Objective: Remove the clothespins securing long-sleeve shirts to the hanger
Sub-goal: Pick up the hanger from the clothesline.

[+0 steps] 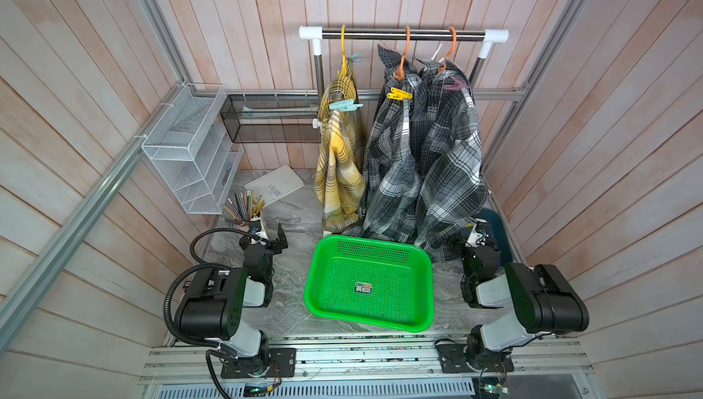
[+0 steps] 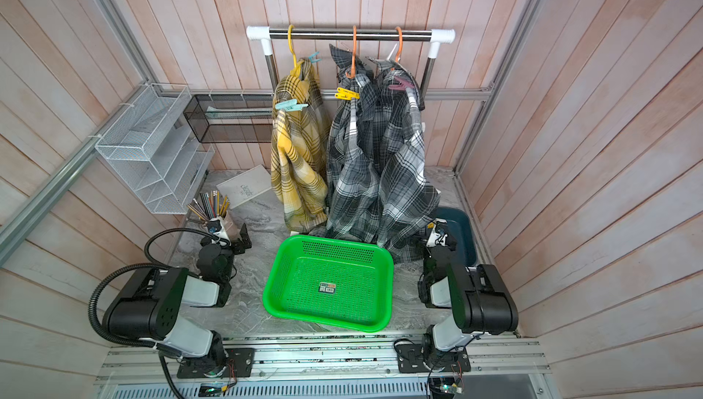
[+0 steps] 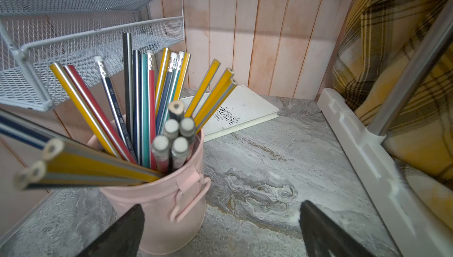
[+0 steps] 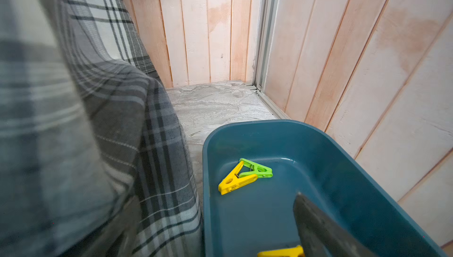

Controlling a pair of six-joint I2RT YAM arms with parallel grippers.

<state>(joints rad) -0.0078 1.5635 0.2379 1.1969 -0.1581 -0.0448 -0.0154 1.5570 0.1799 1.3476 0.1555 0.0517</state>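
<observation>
Three long-sleeve shirts hang from a rail (image 1: 403, 34): a yellow plaid one (image 1: 340, 157) and two grey checked ones (image 1: 395, 165) (image 1: 452, 165). Clothespins grip them at the hangers: two teal (image 1: 345, 105) (image 1: 356, 58), one yellow (image 1: 399, 94), one mauve (image 1: 456, 83). My left gripper (image 3: 220, 219) stands open low over the table, beside a pink pencil cup (image 3: 157, 206), holding nothing. My right gripper (image 4: 215, 219) is open over a blue bin (image 4: 343, 157); grey shirt cloth (image 4: 73, 121) is close to one finger. A yellow-green pin (image 4: 245, 176) and a yellow pin (image 4: 282, 252) lie in the bin.
A green basket (image 1: 310, 290) sits at the table's front middle. A white mesh rack (image 1: 186, 150) hangs on the left wall and a black mesh tray (image 1: 266, 119) on the back wall. A book (image 3: 240, 111) lies behind the cup. The rail's white foot (image 3: 367, 157) runs along the table.
</observation>
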